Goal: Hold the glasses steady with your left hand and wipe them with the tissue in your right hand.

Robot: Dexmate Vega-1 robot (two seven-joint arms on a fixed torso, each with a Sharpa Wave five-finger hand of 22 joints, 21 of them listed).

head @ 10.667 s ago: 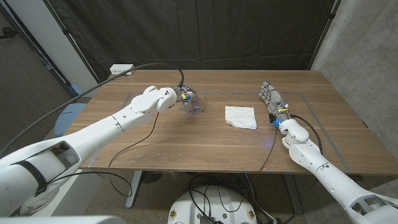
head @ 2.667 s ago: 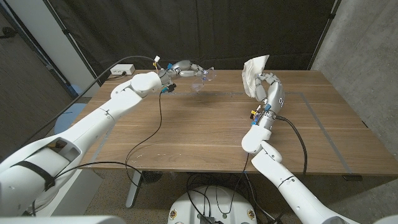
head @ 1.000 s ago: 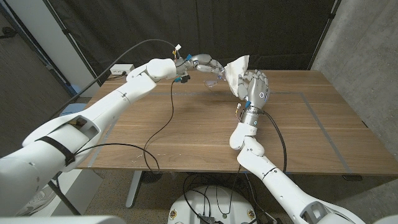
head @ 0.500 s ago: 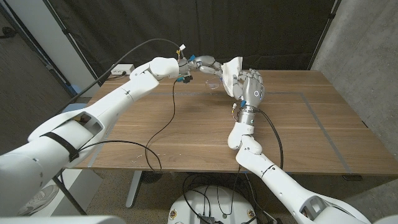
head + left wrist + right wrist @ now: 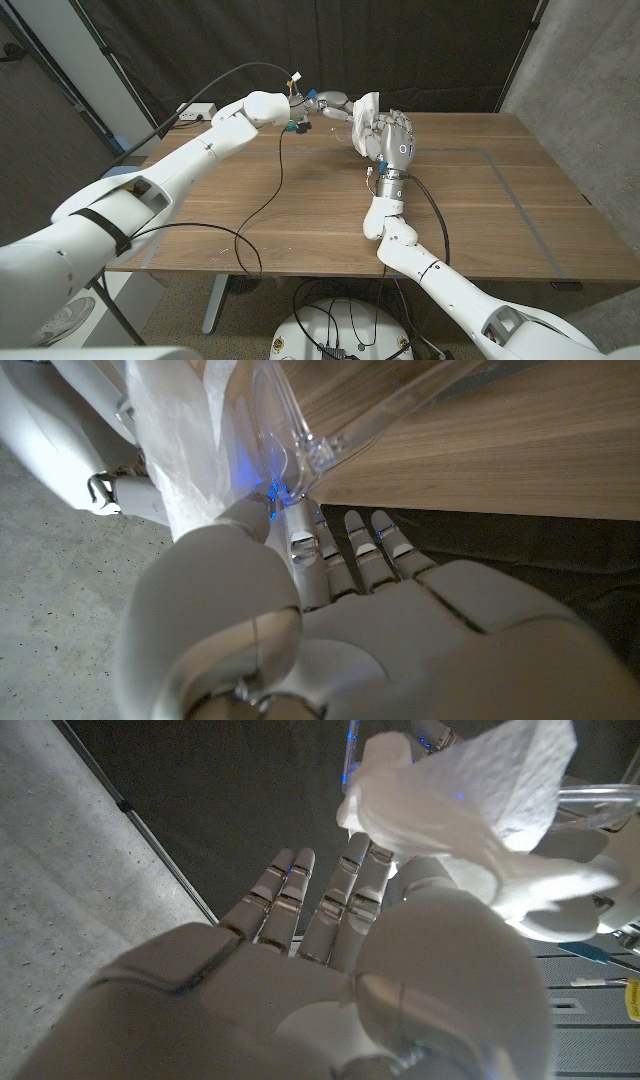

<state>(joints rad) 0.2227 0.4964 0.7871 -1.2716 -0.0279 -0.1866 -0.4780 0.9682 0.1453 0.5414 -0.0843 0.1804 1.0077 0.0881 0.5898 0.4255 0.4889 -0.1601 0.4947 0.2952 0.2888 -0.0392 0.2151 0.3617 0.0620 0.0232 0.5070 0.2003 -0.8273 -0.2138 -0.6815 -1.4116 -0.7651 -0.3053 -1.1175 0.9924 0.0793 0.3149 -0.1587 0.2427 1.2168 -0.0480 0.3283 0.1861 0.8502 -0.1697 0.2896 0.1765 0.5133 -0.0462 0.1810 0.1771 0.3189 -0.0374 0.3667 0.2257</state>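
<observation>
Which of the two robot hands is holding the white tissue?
The right robot hand, raised above the table, holds the tissue; the left robot hand holds the clear glasses instead.

In the head view the glasses [image 5: 340, 122] are partly hidden behind the tissue [image 5: 363, 118]. In the left wrist view their clear frame [image 5: 330, 430] is cut off by the edge

No lettering, label, brand mark, number or sign legible anywhere I look, none on my arms, none on the tissue [image 5: 364, 116], none on the glasses [image 5: 300, 430], none on the wooden table [image 5: 480, 200]
</observation>
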